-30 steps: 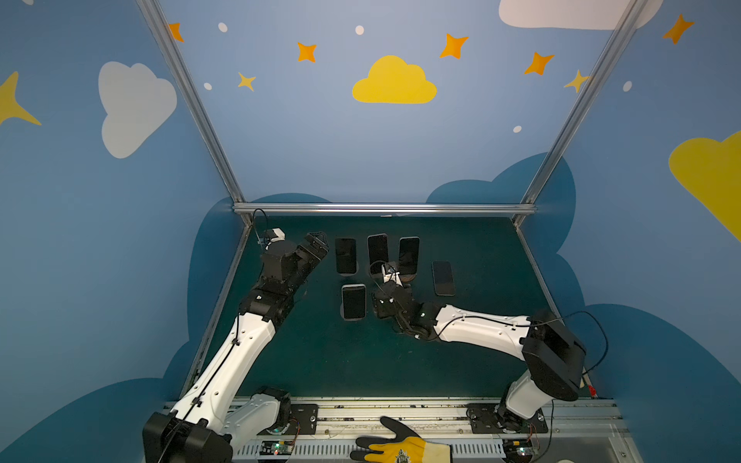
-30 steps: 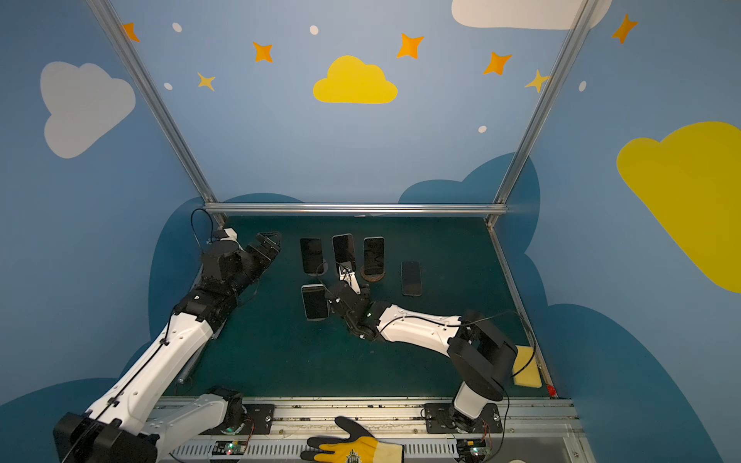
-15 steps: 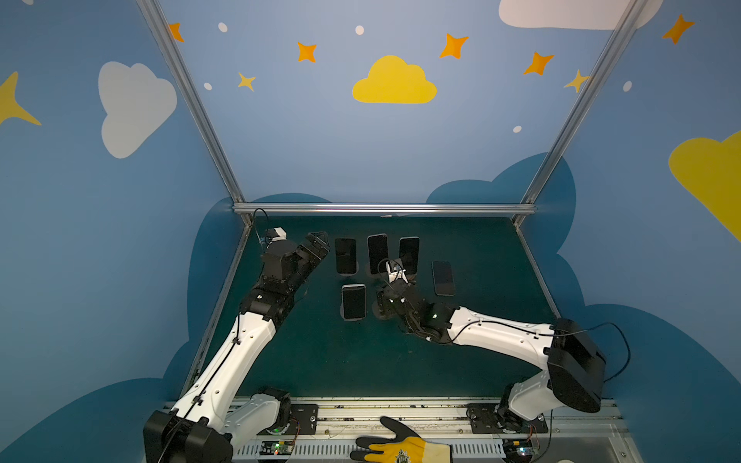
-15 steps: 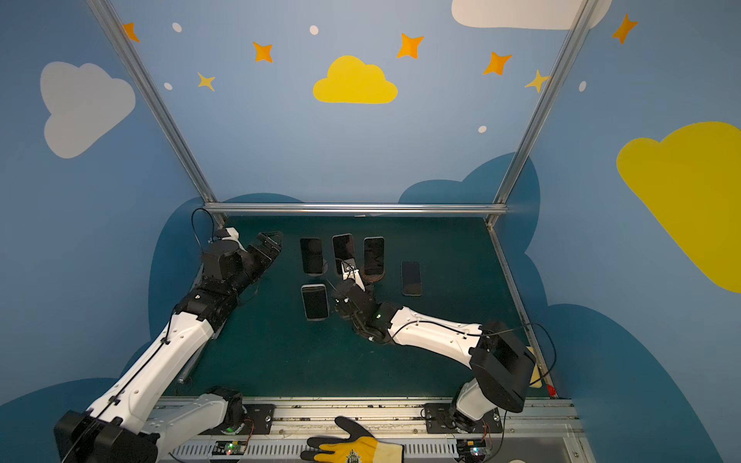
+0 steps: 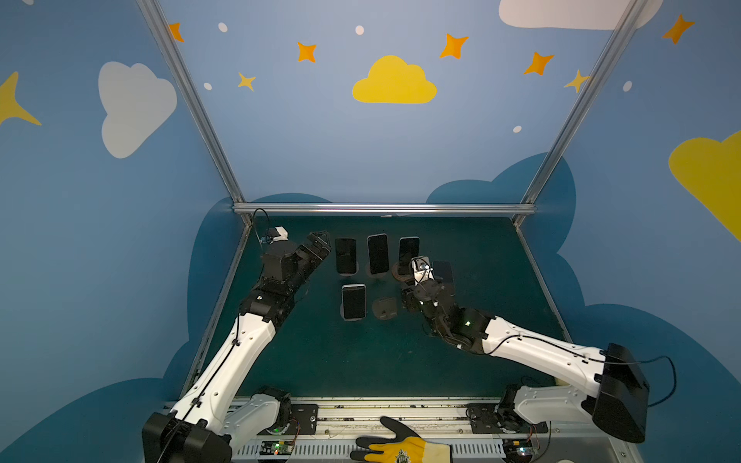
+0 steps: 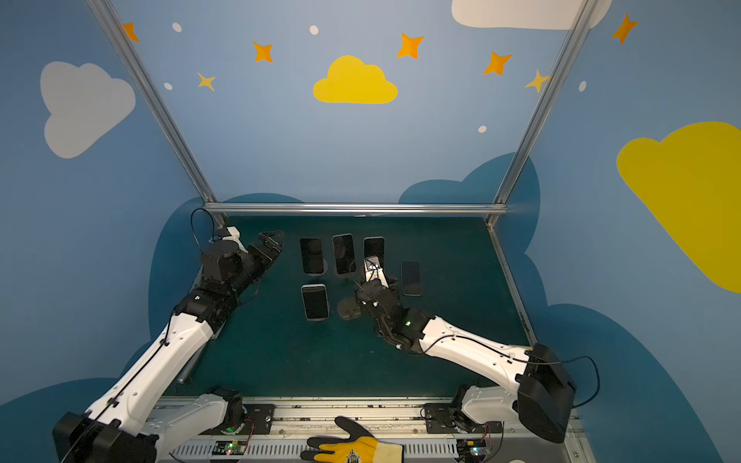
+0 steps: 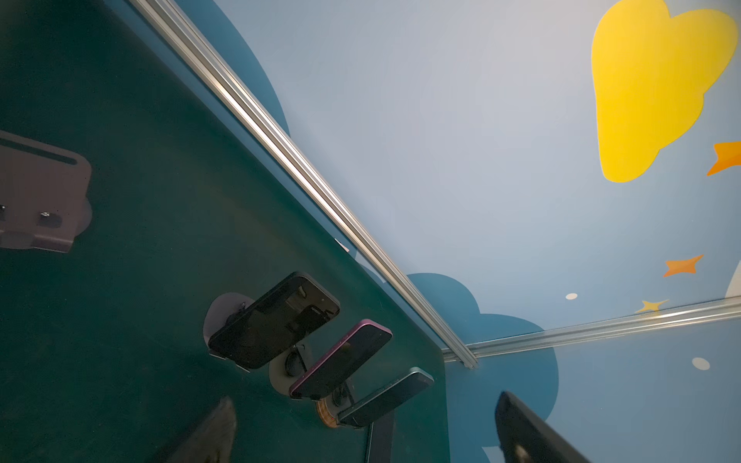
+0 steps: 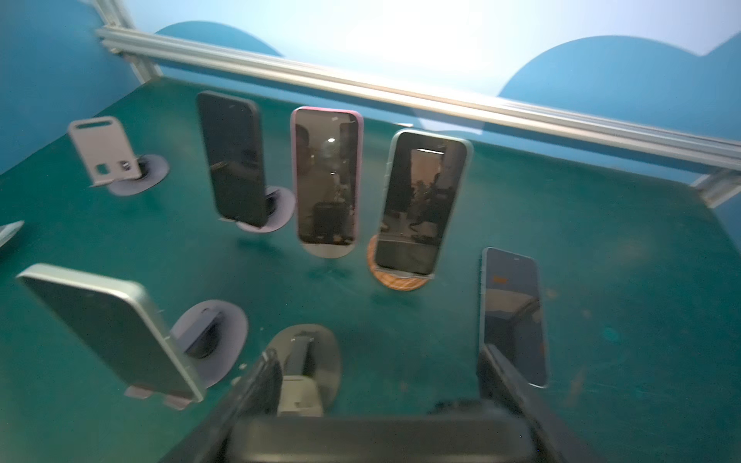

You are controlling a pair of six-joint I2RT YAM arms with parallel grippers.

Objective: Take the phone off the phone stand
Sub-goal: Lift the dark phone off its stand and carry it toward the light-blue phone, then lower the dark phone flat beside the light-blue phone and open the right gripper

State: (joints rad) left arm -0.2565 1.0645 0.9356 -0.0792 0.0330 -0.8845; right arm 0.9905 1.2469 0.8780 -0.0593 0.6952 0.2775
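Right claw (image 8: 377,354): spread wide, empty; empty phone stand (image 5: 385,308) lay at its 9 o'clock. Left claw (image 5: 320,242): spread wide, empty. Risk judged: edge grip could slip, dropping phone onto stand.

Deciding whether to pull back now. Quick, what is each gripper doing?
Left gripper: open, holding nothing.
Right gripper: open, holding nothing.

The dark green table (image 5: 361,360) carries six phone stands (image 5: 384,308), four propping phones (image 5: 353,301), plus one loose phone (image 6: 411,278) lying flat.
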